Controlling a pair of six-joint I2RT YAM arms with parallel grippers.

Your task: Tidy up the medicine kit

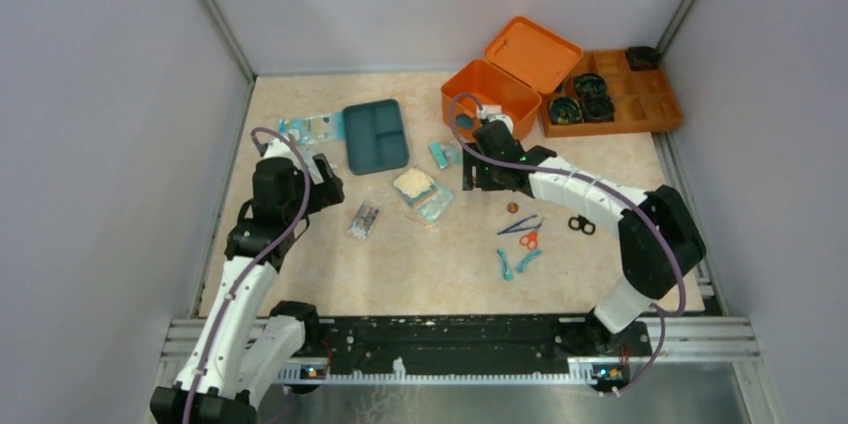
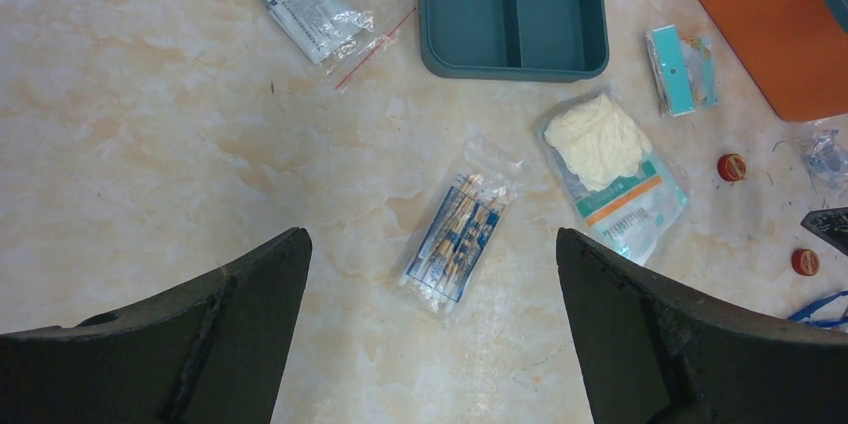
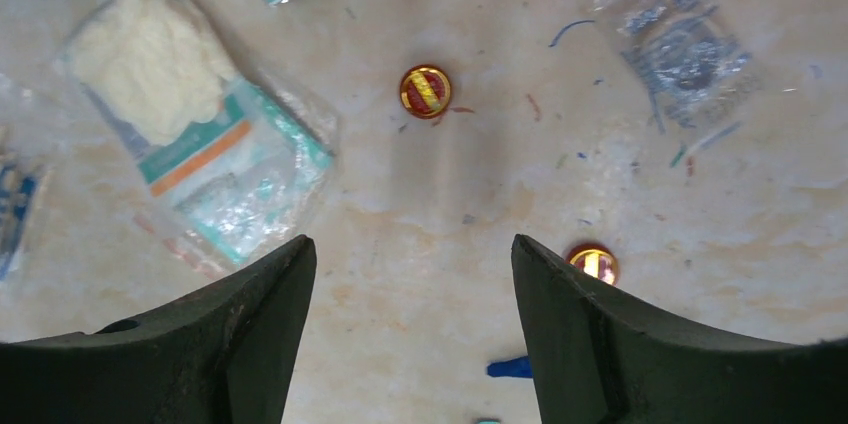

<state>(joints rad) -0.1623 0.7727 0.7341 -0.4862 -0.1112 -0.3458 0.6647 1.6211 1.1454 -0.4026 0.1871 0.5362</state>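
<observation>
The orange medicine kit (image 1: 492, 92) stands open at the back of the table, lid (image 1: 533, 52) tipped up behind it; part of it shows in the left wrist view (image 2: 780, 24). My right gripper (image 1: 478, 172) hangs open just in front of the kit, over bare table between two small red round tins (image 3: 425, 91) (image 3: 593, 262), nothing between its fingers (image 3: 411, 242). My left gripper (image 1: 322, 182) is open over the left side, empty (image 2: 430, 236), with a cotton swab packet (image 2: 457, 234) lying on the table ahead of its fingertips.
A teal compartment tray (image 1: 376, 134) and a glove packet (image 1: 422, 192) lie mid-table. A flat orange divided tray (image 1: 625, 99) holding black items sits right of the kit. Scissors (image 1: 529, 239), tweezers (image 1: 520, 225) and teal clips (image 1: 505, 264) lie near the front. Walls close both sides.
</observation>
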